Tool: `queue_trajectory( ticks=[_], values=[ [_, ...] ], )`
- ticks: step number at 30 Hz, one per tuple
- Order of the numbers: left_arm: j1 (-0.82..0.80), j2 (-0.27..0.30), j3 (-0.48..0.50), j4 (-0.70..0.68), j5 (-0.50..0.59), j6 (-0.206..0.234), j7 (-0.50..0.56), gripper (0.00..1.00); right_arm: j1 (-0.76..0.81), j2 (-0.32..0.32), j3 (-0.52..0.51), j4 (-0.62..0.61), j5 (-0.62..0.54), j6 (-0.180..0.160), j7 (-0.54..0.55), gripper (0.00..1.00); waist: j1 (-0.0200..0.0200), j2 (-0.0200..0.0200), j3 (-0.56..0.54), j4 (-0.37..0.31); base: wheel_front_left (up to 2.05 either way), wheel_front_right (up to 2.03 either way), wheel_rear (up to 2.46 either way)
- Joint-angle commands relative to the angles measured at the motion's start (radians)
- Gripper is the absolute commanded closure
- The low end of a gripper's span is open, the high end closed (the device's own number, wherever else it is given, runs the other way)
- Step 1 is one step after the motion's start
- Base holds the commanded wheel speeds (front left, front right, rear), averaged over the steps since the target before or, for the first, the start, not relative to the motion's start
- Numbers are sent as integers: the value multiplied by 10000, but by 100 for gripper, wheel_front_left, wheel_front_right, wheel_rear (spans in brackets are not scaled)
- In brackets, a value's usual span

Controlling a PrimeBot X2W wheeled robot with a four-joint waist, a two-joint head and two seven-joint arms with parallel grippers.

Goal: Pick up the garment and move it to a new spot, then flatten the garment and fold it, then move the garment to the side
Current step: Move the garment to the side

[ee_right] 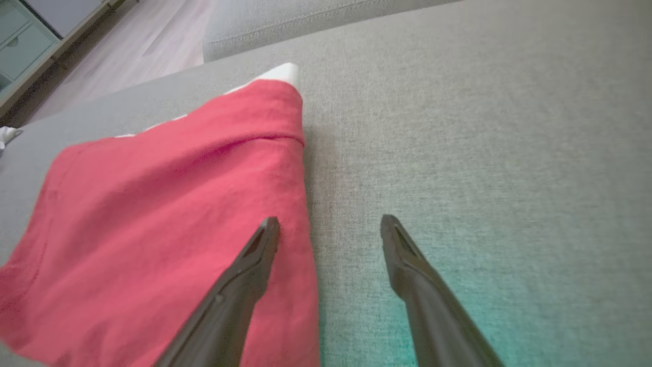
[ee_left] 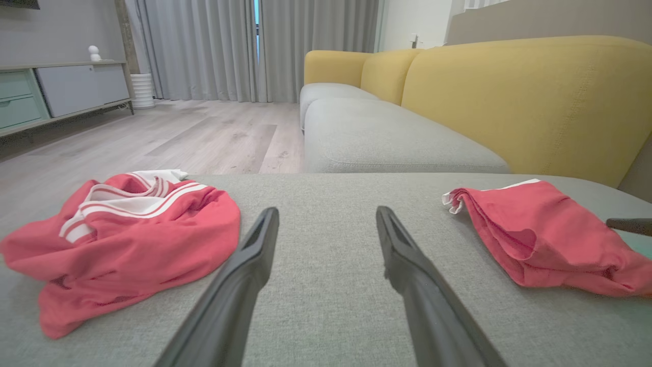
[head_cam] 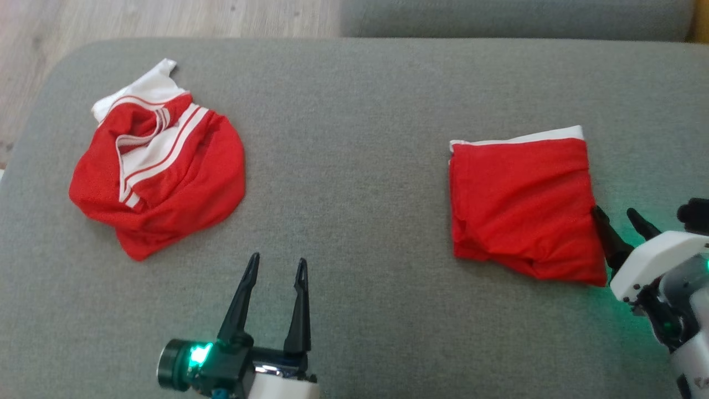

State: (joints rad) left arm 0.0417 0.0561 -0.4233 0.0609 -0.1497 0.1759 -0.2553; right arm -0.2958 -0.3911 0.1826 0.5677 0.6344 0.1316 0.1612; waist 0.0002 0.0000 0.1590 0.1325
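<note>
A folded red garment (head_cam: 520, 199) with a white edge lies flat on the right of the grey cushion (head_cam: 360, 100). A crumpled red garment (head_cam: 160, 166) with white stripes lies in a heap on the left. My right gripper (head_cam: 614, 210) is open at the folded garment's right edge; in the right wrist view (ee_right: 330, 219) its left finger hangs over the red cloth (ee_right: 163, 204) and its right finger over bare cushion. My left gripper (head_cam: 278, 259) is open over bare cushion between the two garments, holding nothing. The left wrist view (ee_left: 326, 210) shows the heap (ee_left: 127, 239) at the left and the folded one (ee_left: 540, 234) at the right.
The cushion's far edge meets a second grey seat (ee_left: 387, 137) with a yellow sofa back (ee_left: 509, 92) behind it. Wooden floor (head_cam: 111, 22) lies beyond the cushion's left corner. A low cabinet (ee_left: 51, 92) and curtains stand far off.
</note>
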Motion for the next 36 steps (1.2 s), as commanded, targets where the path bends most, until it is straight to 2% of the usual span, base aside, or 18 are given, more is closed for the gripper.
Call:
queue_trajectory(
  ticks=[1, 2, 3, 4, 5, 6, 8, 13, 18, 27, 29, 35, 36],
  values=[
    [-404, -59, 183, -226, -16, 31, -65, 0, -348, -278, 264, -105, 76, -9, -15, 0, -2, 0, 161, 80, 0, 0, 0],
    [-469, -59, 145, -201, -19, 29, -65, 0, -420, -284, 359, 32, 115, -9, -16, 0, -2, 0, 238, 87, 0, 0, 0],
    [-539, -59, 111, -183, -25, 32, -65, 0, -493, -289, 468, 149, 160, -9, -11, 14, -2, 0, 314, 93, 0, 0, 0],
    [-607, -59, 79, -170, -35, 41, -65, 0, -557, -289, 581, 240, 235, -9, -8, 46, -2, 0, 379, 98, 0, 0, 0],
    [-607, -59, 79, -170, -35, 41, -65, 0, -557, -289, 581, 240, 235, -9, -8, 46, -2, 0, 379, 98, 0, 0, 0],
    [-671, -59, 48, -164, -48, 51, -65, 0, -619, -284, 674, 314, 337, -9, 5, 56, -2, 0, 447, 96, 0, 0, 0],
    [-780, -59, -7, -167, -87, 91, -65, 0, -726, -305, 880, 376, 552, -9, 34, 100, -2, 0, 559, 69, 0, 0, 0],
    [-1000, -59, -96, -192, -185, 199, -65, 0, -1022, -802, 1161, 273, 803, -9, -220, 100, -2, 0, 784, -149, 0, 0, 0],
    [-1235, -59, -147, -277, -248, 276, -65, 0, -1424, -1784, 1048, 126, 745, -9, -396, 100, -2, 0, 1130, -559, 0, 0, 0],
    [-1965, -59, -162, -352, -131, 240, -65, 0, -1947, -3844, 24, -112, 422, -9, -141, 100, -2, 0, 2283, -1316, 0, 0, 0],
    [-2225, -59, -131, -324, -37, 182, -65, 0, -2014, -4211, -468, -239, 146, -9, -13, 100, -2, 0, 2614, -1507, 0, 0, 0],
    [-2634, -59, -77, -273, 65, 83, -65, 0, -2164, -4369, -1657, -373, -692, -9, -8, 100, -2, 0, 3022, -1750, 0, 0, 0],
    [-2682, -59, -87, -252, 66, 65, -65, 0, -2209, -4326, -1899, -341, -939, -9, -81, 85, -2, 0, 3040, -1761, 0, 0, 0]
  ],
)
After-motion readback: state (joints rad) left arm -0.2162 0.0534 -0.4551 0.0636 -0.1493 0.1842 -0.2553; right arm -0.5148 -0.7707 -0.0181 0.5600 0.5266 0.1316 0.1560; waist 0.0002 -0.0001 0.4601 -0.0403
